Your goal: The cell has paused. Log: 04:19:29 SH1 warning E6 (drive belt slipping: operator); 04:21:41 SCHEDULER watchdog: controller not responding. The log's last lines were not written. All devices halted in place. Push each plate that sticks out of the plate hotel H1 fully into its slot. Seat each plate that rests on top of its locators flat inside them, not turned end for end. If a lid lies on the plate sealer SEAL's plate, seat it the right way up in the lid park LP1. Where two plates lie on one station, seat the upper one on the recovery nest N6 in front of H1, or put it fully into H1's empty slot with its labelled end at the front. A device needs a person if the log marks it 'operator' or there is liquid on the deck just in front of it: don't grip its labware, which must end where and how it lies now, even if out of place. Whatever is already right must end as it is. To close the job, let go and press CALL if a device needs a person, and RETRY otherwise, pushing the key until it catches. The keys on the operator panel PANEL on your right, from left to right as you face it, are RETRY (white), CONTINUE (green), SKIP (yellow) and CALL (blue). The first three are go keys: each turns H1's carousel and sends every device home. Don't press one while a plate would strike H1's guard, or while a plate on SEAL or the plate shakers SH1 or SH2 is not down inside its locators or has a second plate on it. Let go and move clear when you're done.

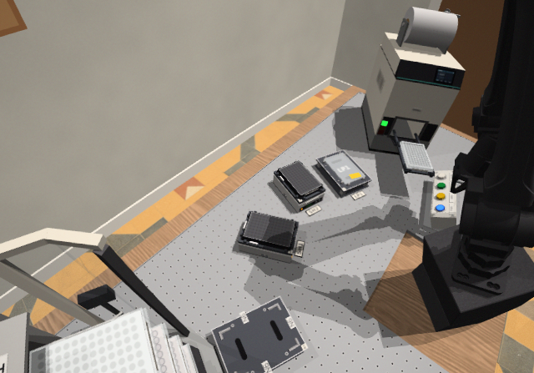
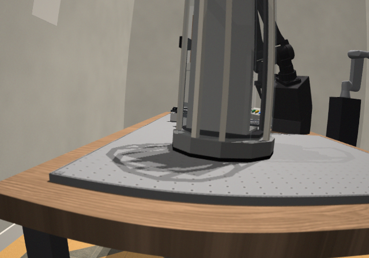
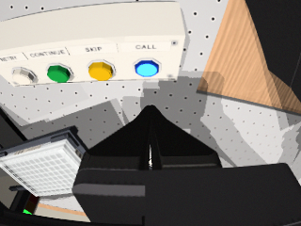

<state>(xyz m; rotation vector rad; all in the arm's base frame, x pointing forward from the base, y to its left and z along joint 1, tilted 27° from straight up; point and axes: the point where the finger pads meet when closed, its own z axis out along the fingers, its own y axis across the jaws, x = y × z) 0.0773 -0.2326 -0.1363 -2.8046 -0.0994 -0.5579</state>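
My gripper (image 3: 150,112) (image 1: 455,184) is shut and empty. It hangs a little above and back from the blue CALL key (image 3: 146,68) (image 1: 440,208) on the panel PANEL (image 3: 94,28) (image 1: 432,196). The white RETRY key (image 3: 24,75), the green CONTINUE key (image 3: 58,73) and the yellow SKIP key (image 3: 101,71) sit to the left of CALL. A white plate (image 1: 415,157) (image 3: 43,165) lies on the sealer SEAL's (image 1: 414,88) carrier. A clear lid (image 1: 344,171) lies in LP1. Dark plates lie on SH2 (image 1: 300,179) and on SH1 (image 1: 269,229). The nest N6 (image 1: 259,336) is bare.
The hotel H1 (image 2: 226,70) (image 1: 42,235) stands at the near left, with white plates (image 1: 94,347) in its slots. The arm's black base (image 1: 470,274) stands on the wooden table to the right of the panel. SEAL shows a green light (image 1: 384,123).
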